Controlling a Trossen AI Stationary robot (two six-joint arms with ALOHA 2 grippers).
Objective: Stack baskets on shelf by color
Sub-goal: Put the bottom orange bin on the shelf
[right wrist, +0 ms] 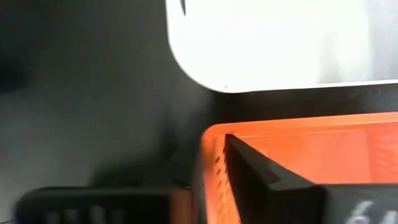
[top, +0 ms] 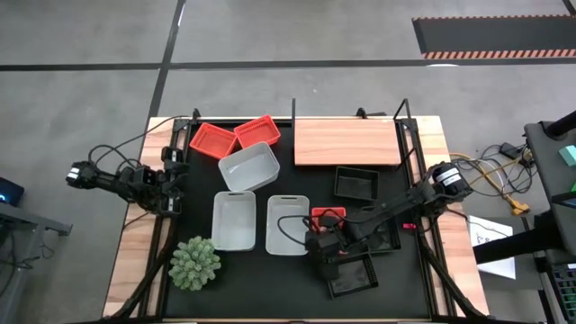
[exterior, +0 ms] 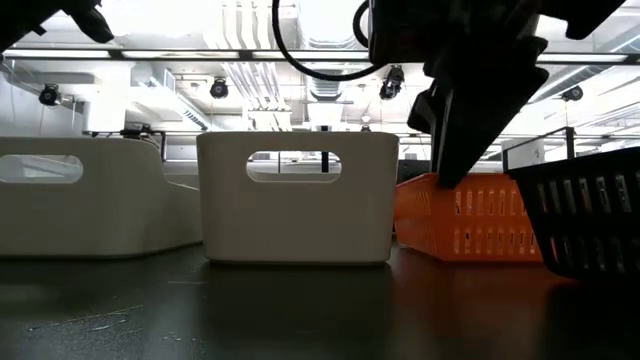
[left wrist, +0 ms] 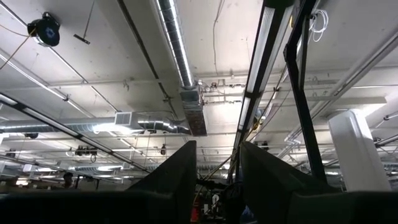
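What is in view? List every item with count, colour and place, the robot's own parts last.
orange baskets: three; two at the mat's far left, one mid-mat
white baskets: three; one tilted below the orange pair, two side by side nearer
black baskets: at least two, right half of the mat
shelf: one, light-brown wood, far right
plant: one, green, near left corner
mat: one, black, covering the table
left hand: open, at the mat's left edge
right hand: at the mid-mat orange basket's rim
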